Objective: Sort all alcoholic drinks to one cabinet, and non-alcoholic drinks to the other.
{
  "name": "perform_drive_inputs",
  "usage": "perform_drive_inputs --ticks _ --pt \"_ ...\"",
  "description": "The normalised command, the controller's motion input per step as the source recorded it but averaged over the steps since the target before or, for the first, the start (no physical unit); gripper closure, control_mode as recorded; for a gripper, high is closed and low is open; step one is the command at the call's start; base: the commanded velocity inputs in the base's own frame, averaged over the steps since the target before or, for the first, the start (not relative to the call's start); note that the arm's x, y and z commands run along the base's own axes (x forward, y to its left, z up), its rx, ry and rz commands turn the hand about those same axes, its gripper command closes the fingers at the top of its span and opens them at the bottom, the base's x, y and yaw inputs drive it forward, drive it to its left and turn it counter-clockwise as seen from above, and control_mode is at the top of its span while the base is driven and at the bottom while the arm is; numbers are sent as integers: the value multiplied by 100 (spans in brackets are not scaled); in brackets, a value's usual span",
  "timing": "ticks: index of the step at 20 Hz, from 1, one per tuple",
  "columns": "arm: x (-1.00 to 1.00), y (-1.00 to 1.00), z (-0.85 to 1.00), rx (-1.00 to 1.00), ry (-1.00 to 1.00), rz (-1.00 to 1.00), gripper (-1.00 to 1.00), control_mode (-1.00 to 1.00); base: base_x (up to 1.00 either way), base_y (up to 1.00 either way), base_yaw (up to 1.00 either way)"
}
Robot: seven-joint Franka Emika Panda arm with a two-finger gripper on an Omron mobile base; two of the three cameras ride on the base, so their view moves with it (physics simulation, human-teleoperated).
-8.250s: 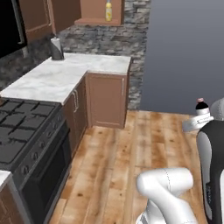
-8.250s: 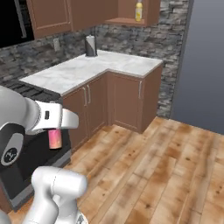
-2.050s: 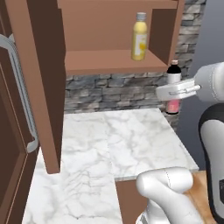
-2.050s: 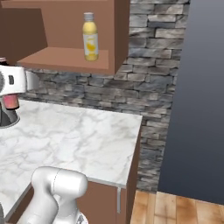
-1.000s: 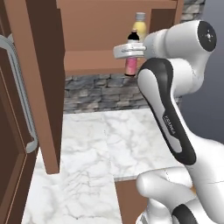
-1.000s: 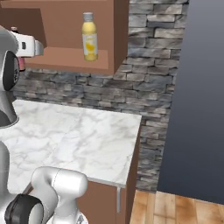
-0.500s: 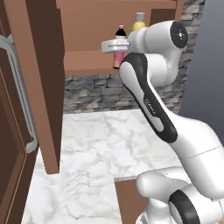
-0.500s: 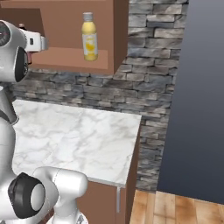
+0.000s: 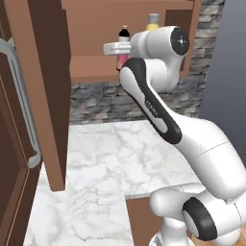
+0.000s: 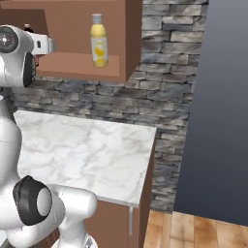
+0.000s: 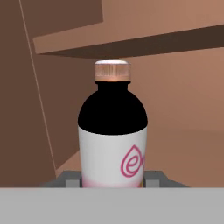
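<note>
My gripper (image 9: 118, 48) is shut on the small pink bottle (image 9: 123, 46), held upright inside the open upper cabinet, just above its shelf (image 9: 91, 73). In the hand view the pink bottle (image 11: 113, 131) stands between my fingertips (image 11: 70, 178), white-labelled with a dark shoulder and pinkish cap, in front of the brown cabinet wall. The stout yellow bottle (image 10: 99, 41) stands on the same shelf (image 10: 68, 62), to the right of my hand (image 10: 44, 44). Its pale cap (image 9: 153, 19) peeks over my arm in the left base view. No alcoholic drink is in view.
An open cabinet door (image 9: 45, 96) hangs at the left, above the marble counter (image 9: 105, 163). Another door with a grey handle (image 9: 25, 110) stands at the far left. A stone wall (image 10: 160, 72) backs the counter and a dark panel (image 10: 220, 97) stands to its right.
Over the last second my arm has carried the pink bottle leftward and deeper into the cabinet, away from the yellow bottle. Well before that, the base drove up to this counter.
</note>
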Motion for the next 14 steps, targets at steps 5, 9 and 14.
perform_drive_inputs --ticks 5,9,14 --pt "41 10 0 0 0 0 100 -100 0 0 0" --pt "27 11 -4 -1 0 0 100 -100 0 0 0" --pt "18 9 -9 -2 0 0 100 -100 0 0 0"
